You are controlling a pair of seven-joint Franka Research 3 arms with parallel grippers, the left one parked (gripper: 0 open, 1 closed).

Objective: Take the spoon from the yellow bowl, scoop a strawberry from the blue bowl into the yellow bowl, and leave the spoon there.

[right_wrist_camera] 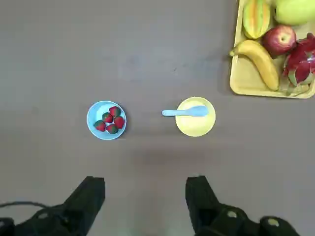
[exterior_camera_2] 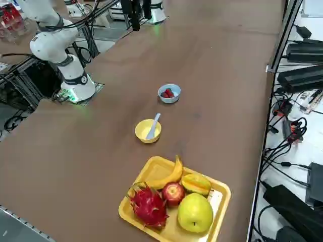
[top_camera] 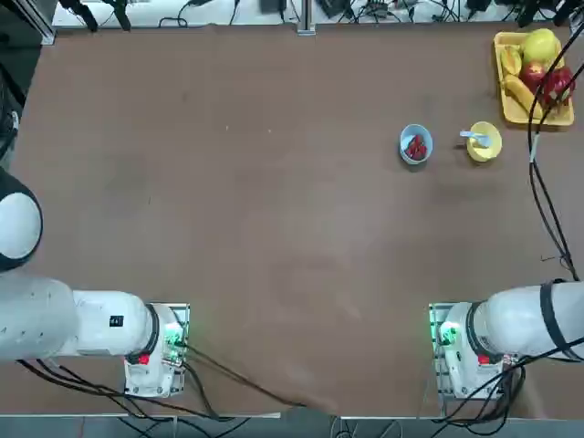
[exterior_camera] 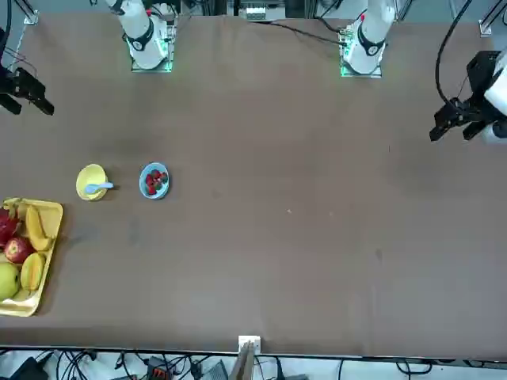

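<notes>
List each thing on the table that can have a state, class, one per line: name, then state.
spoon: resting in the yellow bowl, handle over the rim toward the blue bowl
yellow bowl: upright, holds only the spoon
blue bowl: upright, holds strawberries
strawberries: all in the blue bowl
fruit tray: loaded with fruit
right claw: open, empty, above the table

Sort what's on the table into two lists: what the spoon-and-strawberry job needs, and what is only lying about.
For the job: spoon, yellow bowl, blue bowl, strawberries, right tool, open above the table.
Lying about: yellow fruit tray, banana, apple.
</notes>
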